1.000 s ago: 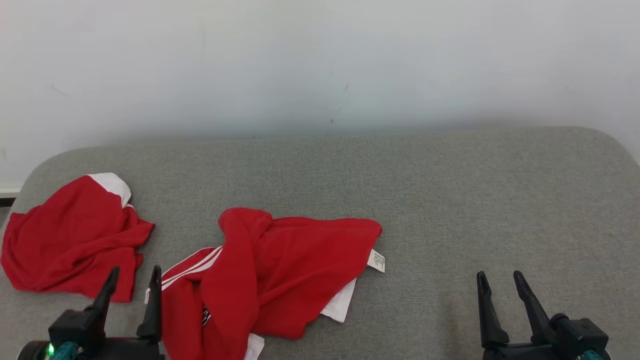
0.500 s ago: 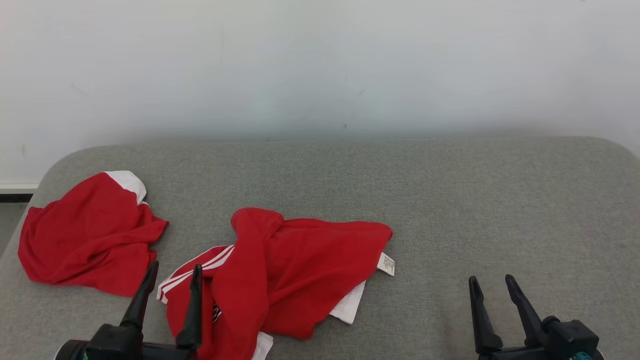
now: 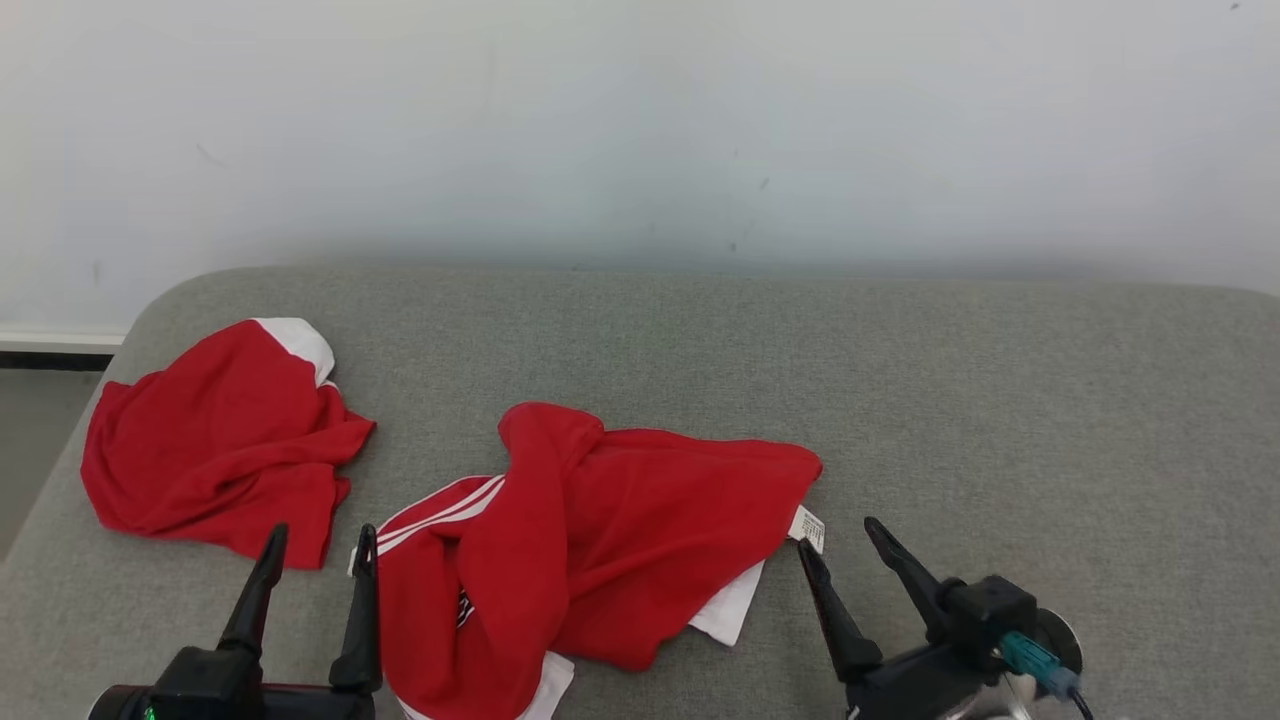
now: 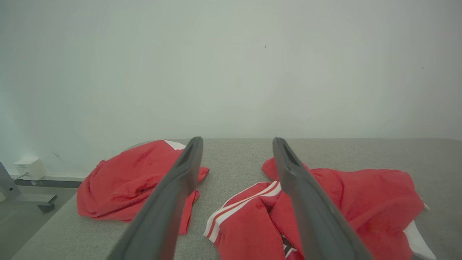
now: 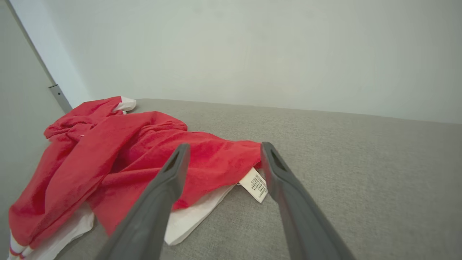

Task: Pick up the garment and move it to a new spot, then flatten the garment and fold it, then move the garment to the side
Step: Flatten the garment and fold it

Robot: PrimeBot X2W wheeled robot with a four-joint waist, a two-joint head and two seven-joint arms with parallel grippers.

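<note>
The garment [image 3: 640, 520] is a crumpled red shirt with white stripes, white trim and a white label [image 3: 808, 528], lying on the grey padded surface [image 3: 1000, 400] near its front middle. My left gripper [image 3: 320, 535] stands open just left of the striped edge, with nothing between its fingers. The left wrist view has the same gripper [image 4: 237, 141] aimed between the garment [image 4: 361, 202] and another red cloth. My right gripper [image 3: 838, 535] is open, tilted left, close to the label corner. In the right wrist view that gripper [image 5: 224, 146] frames the garment's [image 5: 144, 151] red edge and label [image 5: 255, 184].
A second crumpled red garment [image 3: 220, 450] with a white cuff lies at the surface's left end, near its rounded left edge [image 3: 60, 480]. A pale wall [image 3: 640, 130] runs behind. The right half of the grey surface is bare fabric. Floor and a grey stand [image 4: 21, 196] lie off the left.
The head camera has shifted, sliding the scene right. My right gripper has swung left and turned toward the garment's label corner. The left gripper stays beside the striped edge.
</note>
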